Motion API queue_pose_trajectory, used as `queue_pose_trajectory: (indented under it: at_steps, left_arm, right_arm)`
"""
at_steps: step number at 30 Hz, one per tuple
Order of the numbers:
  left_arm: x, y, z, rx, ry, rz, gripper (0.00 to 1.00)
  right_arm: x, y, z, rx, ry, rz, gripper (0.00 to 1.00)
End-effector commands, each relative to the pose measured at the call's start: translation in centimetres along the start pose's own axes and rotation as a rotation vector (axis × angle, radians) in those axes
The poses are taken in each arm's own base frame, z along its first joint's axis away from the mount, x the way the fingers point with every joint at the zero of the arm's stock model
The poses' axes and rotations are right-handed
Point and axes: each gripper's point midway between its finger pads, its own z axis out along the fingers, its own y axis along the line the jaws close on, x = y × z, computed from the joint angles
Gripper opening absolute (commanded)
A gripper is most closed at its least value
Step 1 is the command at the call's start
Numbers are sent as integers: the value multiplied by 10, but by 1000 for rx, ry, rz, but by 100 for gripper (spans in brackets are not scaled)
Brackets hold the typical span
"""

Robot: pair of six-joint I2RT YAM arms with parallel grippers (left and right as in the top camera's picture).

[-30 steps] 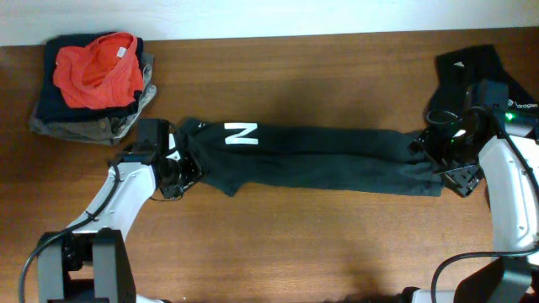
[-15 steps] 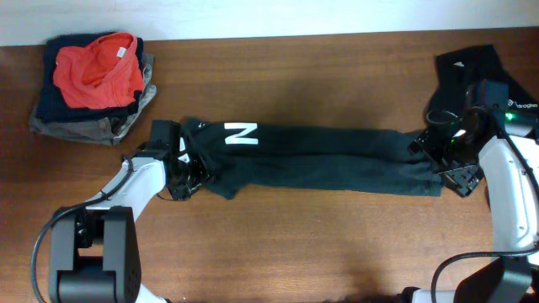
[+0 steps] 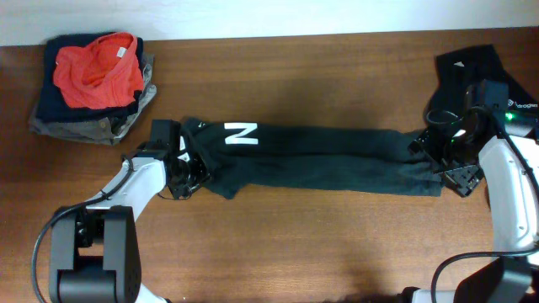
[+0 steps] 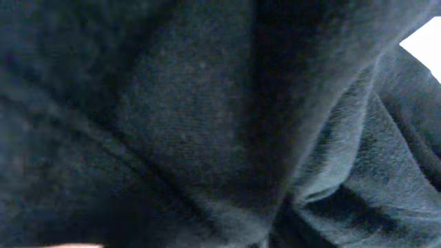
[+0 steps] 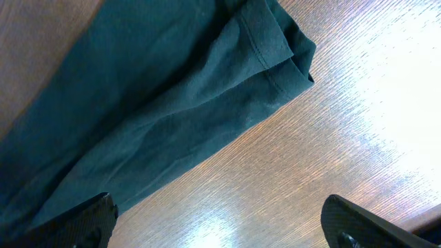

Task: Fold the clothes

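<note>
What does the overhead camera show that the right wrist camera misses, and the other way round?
Only overhead: the whole black shirt stretched long, its white N print, and a pile of folded clothes topped in orange-red. Only the right wrist: the shirt's stitched hem up close, and the right gripper, fingertips spread wide, holding nothing. Both: dark shirt fabric lying on the wooden table.

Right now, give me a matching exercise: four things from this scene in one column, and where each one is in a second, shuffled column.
1. N shirt
2. orange garment
3. left gripper
4. right gripper

A. at the shirt's plain end
B. on top of the pile
C. stretched out in a long band
D. at the shirt's N end

Pairs: 1-C, 2-B, 3-D, 4-A
</note>
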Motion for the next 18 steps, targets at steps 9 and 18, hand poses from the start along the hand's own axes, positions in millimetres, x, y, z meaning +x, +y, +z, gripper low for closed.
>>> queue_pose_trajectory:
  at_steps: [9,18]
  left_arm:
    - [-4,-18,-36,59,-79,33,31]
    - [-5,-20,-40,67,-92,37,9]
  right_arm:
    - [2,1,1,-5,3,-4,99]
    - [2,1,1,-4,4,-4,99]
